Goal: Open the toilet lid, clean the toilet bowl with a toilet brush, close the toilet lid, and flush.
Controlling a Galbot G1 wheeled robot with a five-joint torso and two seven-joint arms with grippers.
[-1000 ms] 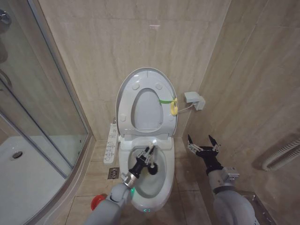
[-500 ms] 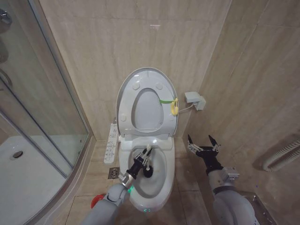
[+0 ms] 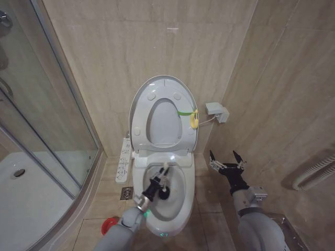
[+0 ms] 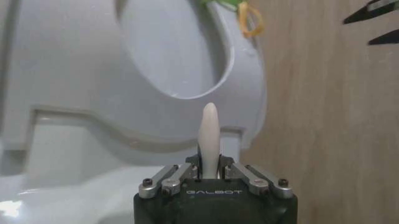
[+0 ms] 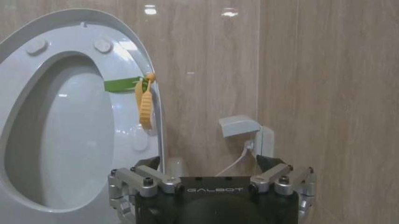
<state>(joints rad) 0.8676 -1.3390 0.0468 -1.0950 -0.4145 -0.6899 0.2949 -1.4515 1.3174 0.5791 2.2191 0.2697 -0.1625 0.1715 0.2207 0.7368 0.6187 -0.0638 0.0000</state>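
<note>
Presently the glossy white oval toilet lid [image 3: 163, 112] stands raised against the tiled wall, green strap and yellow ring [image 3: 194, 120] at its right edge. Left gripper [image 3: 158, 184] is inside the smooth ceramic toilet bowl [image 3: 180, 206], fingers clamped on the thin white stick handle of the toilet brush [image 3: 163, 180], dark bristle head low in the bowl. Right gripper [image 3: 226, 161] hangs beside the bowl's right rim, fingers spread, holding nothing. Round red cup holder [image 3: 108, 225] sits on the floor left of the bowl.

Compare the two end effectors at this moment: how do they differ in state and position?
The left end effector is shut on the thin white-handled toilet brush inside the glossy white ceramic toilet bowl; the right end effector is open and empty, beside the bowl near the tiled wall. Both are black with silver knuckles.
</note>
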